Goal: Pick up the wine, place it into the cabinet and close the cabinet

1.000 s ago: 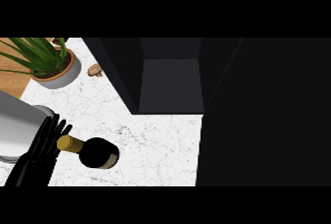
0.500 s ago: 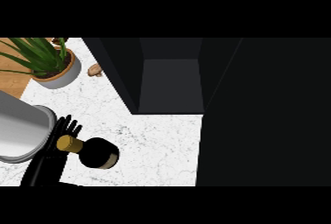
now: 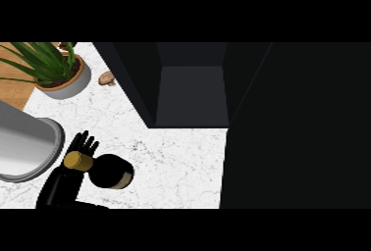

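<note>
You have a white counter (image 3: 177, 152) with grey marble veining. The wine (image 3: 112, 172) is black with a gold cap; your left hand (image 3: 64, 180) is black too. At the counter's far-left corner: plant (image 3: 43, 61) green, pot (image 3: 69, 83) grey with tan rim, board (image 3: 10, 86) orange-brown wood grain. Cabinet (image 3: 192, 93): black outside, dark grey inside

The white marbled counter (image 3: 174, 162) carries a spiky green plant in a round grey pot (image 3: 69, 83) at far left, beside an orange-brown wooden board (image 3: 14, 86). A small brown lump (image 3: 107, 78) lies just right of the pot, a dark open cabinet (image 3: 192, 93) stands at far middle, and a dark gold-capped wine bottle (image 3: 112, 171) is at near left.
</note>
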